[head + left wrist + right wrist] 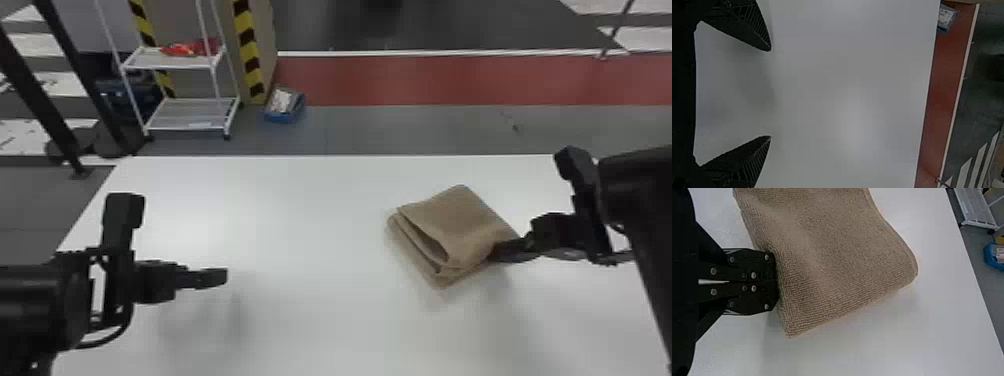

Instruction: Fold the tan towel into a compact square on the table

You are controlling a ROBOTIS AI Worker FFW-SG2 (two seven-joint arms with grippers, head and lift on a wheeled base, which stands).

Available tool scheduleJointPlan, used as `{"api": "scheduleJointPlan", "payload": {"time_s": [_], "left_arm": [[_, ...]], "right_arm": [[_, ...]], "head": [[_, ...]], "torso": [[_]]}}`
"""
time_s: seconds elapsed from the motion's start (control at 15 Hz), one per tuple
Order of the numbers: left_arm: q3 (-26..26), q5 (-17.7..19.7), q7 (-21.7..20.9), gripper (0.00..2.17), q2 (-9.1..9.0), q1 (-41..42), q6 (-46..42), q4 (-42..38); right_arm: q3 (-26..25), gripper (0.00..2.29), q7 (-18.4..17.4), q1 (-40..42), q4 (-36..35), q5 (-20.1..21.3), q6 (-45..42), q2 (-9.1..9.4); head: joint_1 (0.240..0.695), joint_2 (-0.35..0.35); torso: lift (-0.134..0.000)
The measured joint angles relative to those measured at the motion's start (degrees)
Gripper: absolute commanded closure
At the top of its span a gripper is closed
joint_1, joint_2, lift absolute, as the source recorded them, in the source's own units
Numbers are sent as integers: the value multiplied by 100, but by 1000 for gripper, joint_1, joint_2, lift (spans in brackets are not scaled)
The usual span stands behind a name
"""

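Your right gripper (776, 282) is closed, apparently pinching the nearest edge of the tan towel (836, 250), tips hidden by cloth; the folded layers extend just beyond it over the table (300, 225). Expect light, soft, non-fragile terry whose plies may shift, so you should take all layers at that edge; well apart, your left gripper (770, 93) is wide open, empty

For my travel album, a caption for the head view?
Right claw at the edge of a folded tan towel on a white table.

No lettering can be read (anywhere, really).
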Motion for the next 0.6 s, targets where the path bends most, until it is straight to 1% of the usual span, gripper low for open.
{"api": "scheduleJointPlan", "payload": {"time_s": [0.27,0.33,0.4,0.47,0.6], "left_arm": [[34,0,-3,87,6,20,-48,12],[51,0,-19,87,7,21,-61,20],[75,0,-31,87,8,23,-66,27],[114,1,-49,87,10,26,-74,34],[169,-1,-54,87,21,29,-89,65]], "right_arm": [[-249,2233,-251,-145,273,-119,-169,176],[-275,2233,-389,-166,301,-169,-156,200],[-266,2233,-261,-155,285,-191,-72,204],[-234,2233,152,-76,129,-197,-19,195],[-207,2233,719,82,-366,-206,-2,151]], "head": [[695,59],[695,60],[695,61],[695,85],[695,109]], "torso": [[-124],[-124],[-124],[-124],[-124]]}}
